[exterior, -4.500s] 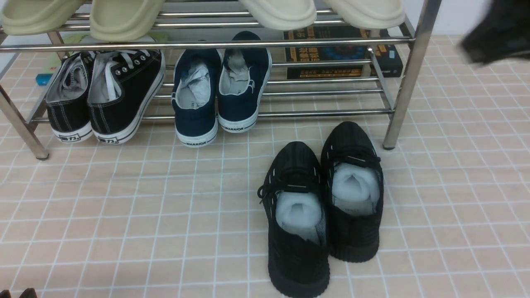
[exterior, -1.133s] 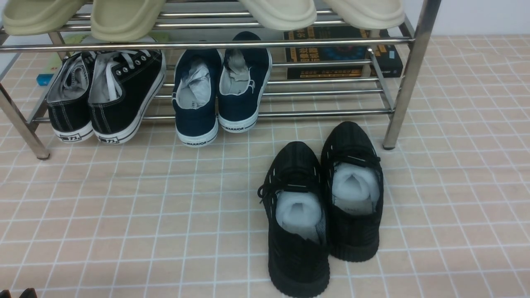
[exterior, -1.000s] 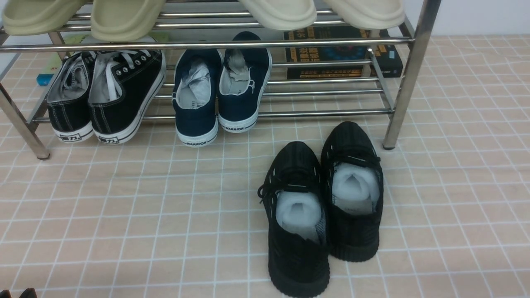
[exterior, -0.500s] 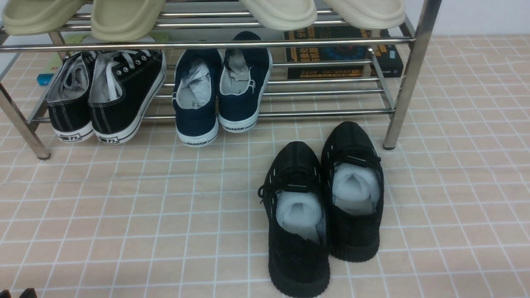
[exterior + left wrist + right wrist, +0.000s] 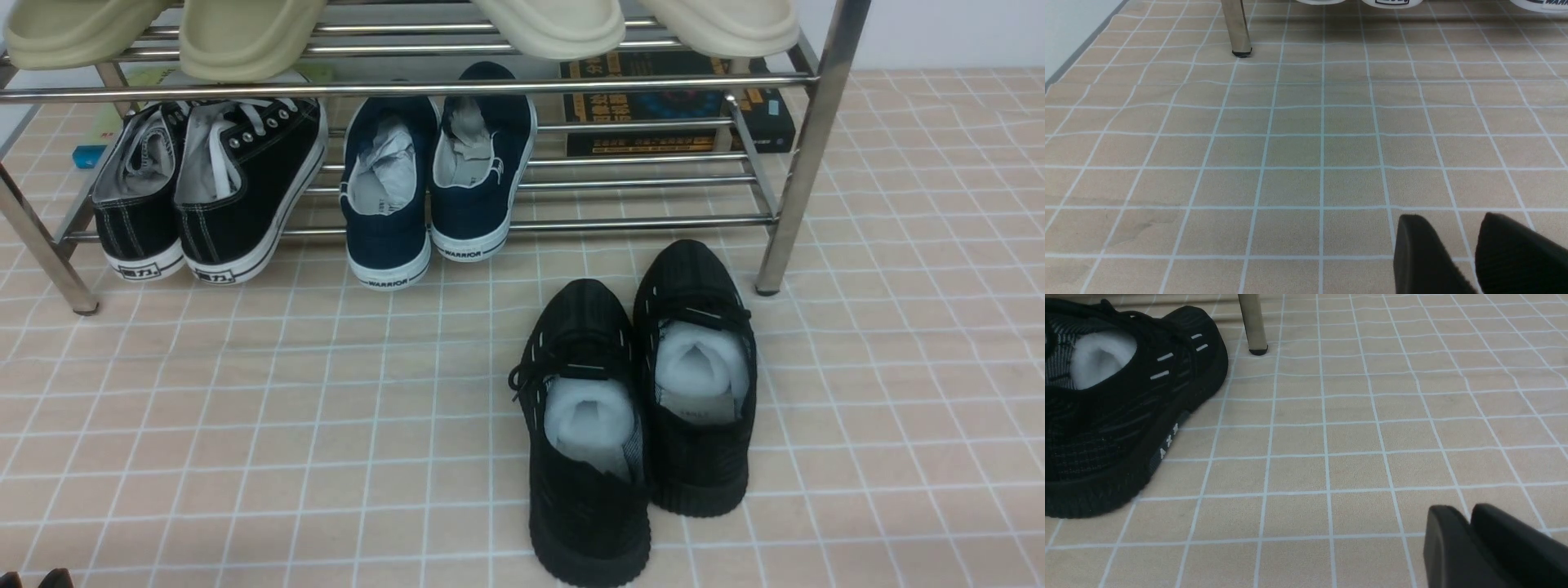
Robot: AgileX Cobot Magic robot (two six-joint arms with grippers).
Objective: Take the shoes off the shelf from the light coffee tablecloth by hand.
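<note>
The black shoes (image 5: 641,400) sit side by side on the light coffee tablecloth (image 5: 245,408), just in front of the shelf (image 5: 804,147), near its right leg. The right claw (image 5: 1468,522) hangs low over bare cloth beside them, its fingers nearly together, gripping nothing. The left claw (image 5: 1453,241) hovers in front of the shelf's left leg, slightly parted and empty.
</note>
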